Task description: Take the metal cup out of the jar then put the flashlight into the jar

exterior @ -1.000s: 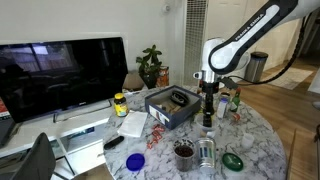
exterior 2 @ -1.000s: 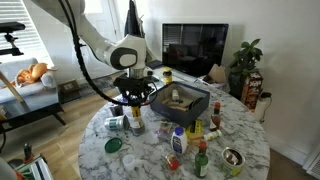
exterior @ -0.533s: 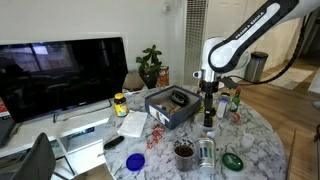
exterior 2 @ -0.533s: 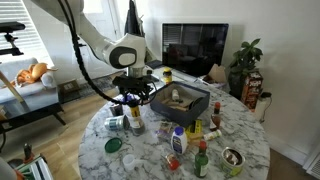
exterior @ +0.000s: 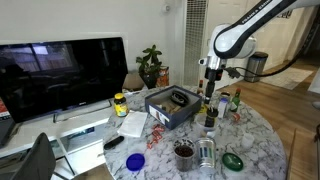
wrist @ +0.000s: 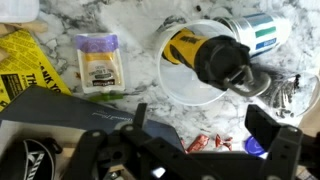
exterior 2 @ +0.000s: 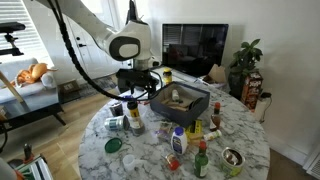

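Note:
The clear jar [wrist: 190,85] stands on the marble table, with the black and yellow flashlight [wrist: 215,55] leaning inside it, one end over the rim. In both exterior views the jar [exterior: 209,121] [exterior 2: 135,119] is straight below my gripper [exterior: 210,94] [exterior 2: 138,92]. The gripper [wrist: 205,140] hangs above it, open and empty, clear of the flashlight. The metal cup [wrist: 262,30] lies on its side on the table beside the jar, also seen in both exterior views [exterior: 206,152] [exterior 2: 115,123].
A dark box [exterior: 170,106] of items sits beside the jar. A brown cup [exterior: 183,152], a green lid [exterior: 232,160] and a blue lid [exterior: 135,160] lie near the table edge. Bottles [exterior: 230,101] stand behind the jar, and sauce bottles [exterior 2: 200,160] crowd one side.
The gripper has opened and let go of the flashlight, which now rests in the jar. The arm has risen well above the jar.

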Tool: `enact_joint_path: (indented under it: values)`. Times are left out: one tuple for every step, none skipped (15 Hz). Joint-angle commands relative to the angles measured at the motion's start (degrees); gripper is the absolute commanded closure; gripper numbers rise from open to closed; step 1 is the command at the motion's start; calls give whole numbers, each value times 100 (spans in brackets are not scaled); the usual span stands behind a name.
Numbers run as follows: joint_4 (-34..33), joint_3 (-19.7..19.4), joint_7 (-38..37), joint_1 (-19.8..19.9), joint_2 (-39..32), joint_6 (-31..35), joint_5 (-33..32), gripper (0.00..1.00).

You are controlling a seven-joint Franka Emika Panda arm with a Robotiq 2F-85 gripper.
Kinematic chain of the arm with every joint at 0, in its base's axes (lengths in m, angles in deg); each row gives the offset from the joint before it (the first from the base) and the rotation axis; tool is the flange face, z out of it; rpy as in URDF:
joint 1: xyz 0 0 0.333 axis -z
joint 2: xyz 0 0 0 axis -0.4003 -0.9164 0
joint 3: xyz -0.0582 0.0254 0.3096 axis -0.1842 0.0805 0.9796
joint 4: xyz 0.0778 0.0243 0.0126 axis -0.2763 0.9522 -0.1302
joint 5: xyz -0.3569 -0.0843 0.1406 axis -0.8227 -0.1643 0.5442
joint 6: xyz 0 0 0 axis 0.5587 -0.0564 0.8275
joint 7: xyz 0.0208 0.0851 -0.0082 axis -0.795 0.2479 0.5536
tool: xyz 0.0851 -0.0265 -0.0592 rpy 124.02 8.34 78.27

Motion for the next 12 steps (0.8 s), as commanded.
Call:
enact_joint_path:
  values:
    - [205,-170,501,170,103,106,684,0]
    - [195,-215,563,204,54,90,774,0]
    - [203,-250,663,239,-4,88,899,0]
    - [205,-276,733,262,-59,88,1003,0]
    - [207,-287,798,277,-150,105,1112,0]
    - [203,-286,880,299,-231,107,1229,0]
    - [182,-267,911,305,-340,157,1320,0]
    - [145,-240,1001,316,-439,150,1422,0]
    - [105,-219,1017,319,-557,171,1456,0]
    - [82,-192,1068,326,-647,189,1516,0]
    - [34,-160,1088,325,-763,224,1523,0]
    - [-3,-136,1105,332,-845,230,1530,0]
